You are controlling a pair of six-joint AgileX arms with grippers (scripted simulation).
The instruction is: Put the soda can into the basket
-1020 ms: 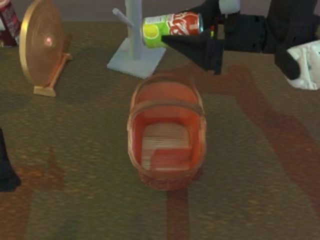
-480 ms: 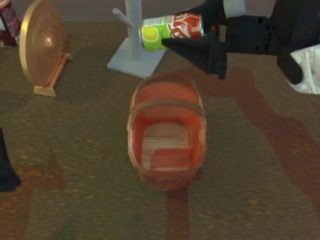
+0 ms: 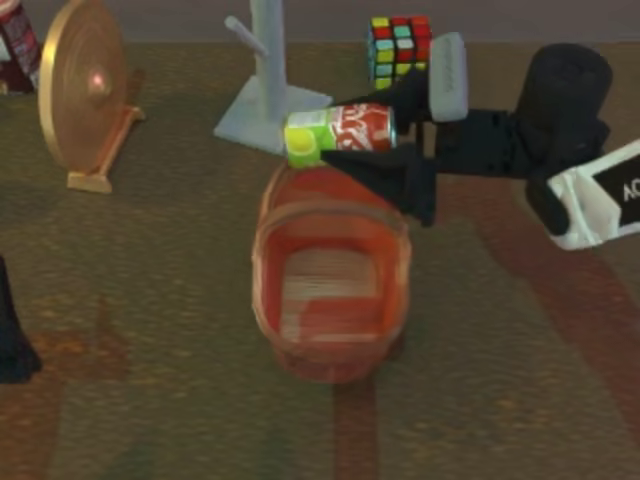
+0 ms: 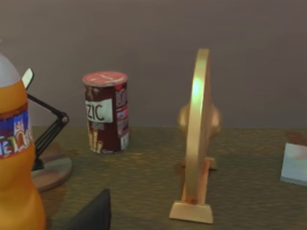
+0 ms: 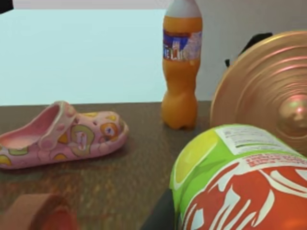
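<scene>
Your right gripper [image 3: 345, 140] clamped on red-and-lime soda can [image 3: 340, 133], lying sideways above oval orange woven basket's [image 3: 400, 275] far rim, your left arm [image 3: 12, 335] parked at table's left edge, its grip not visible

Dim, soft-focus views; golden disc [image 3: 82, 85] shows a small glare spot.

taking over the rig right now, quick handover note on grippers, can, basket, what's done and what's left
Right gripper: shut on the soda can, holding it on its side in the air, over the far rim of the basket.
Left gripper: parked at the table's left edge, holding nothing that shows.
Basket: mid-table, nothing inside it.
Done: can picked up and carried to the basket's edge.
Left: bring the can over the basket's middle, lower it, open the fingers, pull the arm away.
</scene>
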